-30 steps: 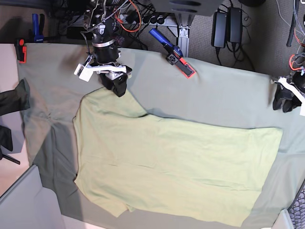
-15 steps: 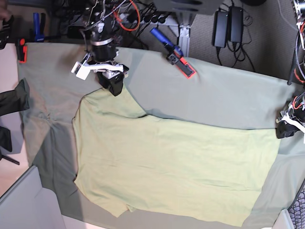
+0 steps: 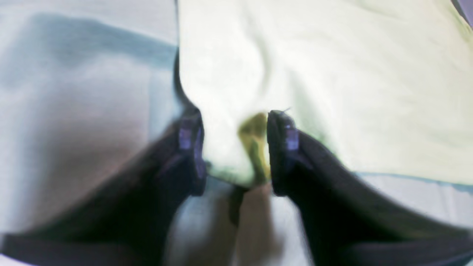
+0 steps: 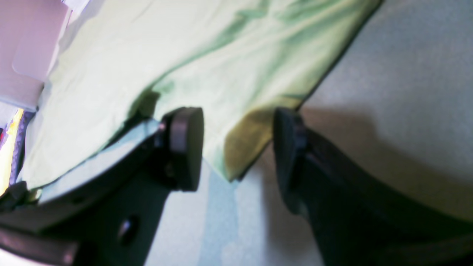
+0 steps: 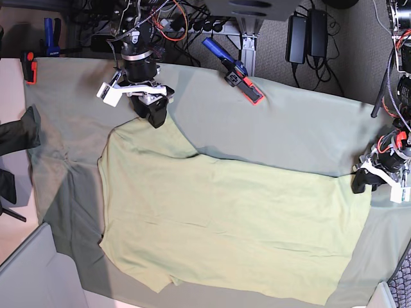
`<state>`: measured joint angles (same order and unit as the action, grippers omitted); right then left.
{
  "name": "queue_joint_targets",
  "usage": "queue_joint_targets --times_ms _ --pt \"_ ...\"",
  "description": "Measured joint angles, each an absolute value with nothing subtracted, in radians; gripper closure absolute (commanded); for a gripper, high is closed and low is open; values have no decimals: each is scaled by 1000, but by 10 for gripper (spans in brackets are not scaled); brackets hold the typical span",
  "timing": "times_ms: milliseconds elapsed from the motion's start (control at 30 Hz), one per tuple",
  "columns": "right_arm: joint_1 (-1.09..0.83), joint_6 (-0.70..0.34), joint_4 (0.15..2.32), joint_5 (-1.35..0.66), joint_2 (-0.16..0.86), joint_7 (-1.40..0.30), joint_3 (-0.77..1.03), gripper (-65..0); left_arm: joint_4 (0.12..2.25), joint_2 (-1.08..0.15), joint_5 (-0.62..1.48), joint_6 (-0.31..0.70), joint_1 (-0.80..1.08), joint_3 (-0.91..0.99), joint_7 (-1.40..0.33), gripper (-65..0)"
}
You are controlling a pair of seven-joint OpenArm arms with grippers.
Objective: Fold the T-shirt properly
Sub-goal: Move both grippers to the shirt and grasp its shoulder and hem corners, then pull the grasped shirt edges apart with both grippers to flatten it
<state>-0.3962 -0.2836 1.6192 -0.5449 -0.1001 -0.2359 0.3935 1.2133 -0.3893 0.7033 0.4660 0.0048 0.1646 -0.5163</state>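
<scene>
In the left wrist view the left hand [image 3: 234, 147] stands parted around a T-shirt [image 3: 332, 74] corner, not clenched. The right wrist view shows the right hand [image 4: 238, 147] released astride a sleeve edge. Only the base view shows the shirt spread flat on the cloth-covered tabletop [image 5: 289, 128] — both hands at opposite ends.

Pale yellow-green T-shirt [image 5: 231, 224], spread flat
</scene>
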Motion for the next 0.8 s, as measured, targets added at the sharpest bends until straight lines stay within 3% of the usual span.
queue_joint_targets --times_ms 133,367,800 --pt "-382 -274 1619 -542 -101 -238 398 -308 1213 -387 663 506 6 165 -516 -7" --pt "-327 -197 1619 -554 -122 -271 498 -308 1212 -388 648 606 8 165 -518 0" --pt "-289 -186 1619 -572 -150 -294 438 -290 1209 -385 688 618 12 160 -512 0"
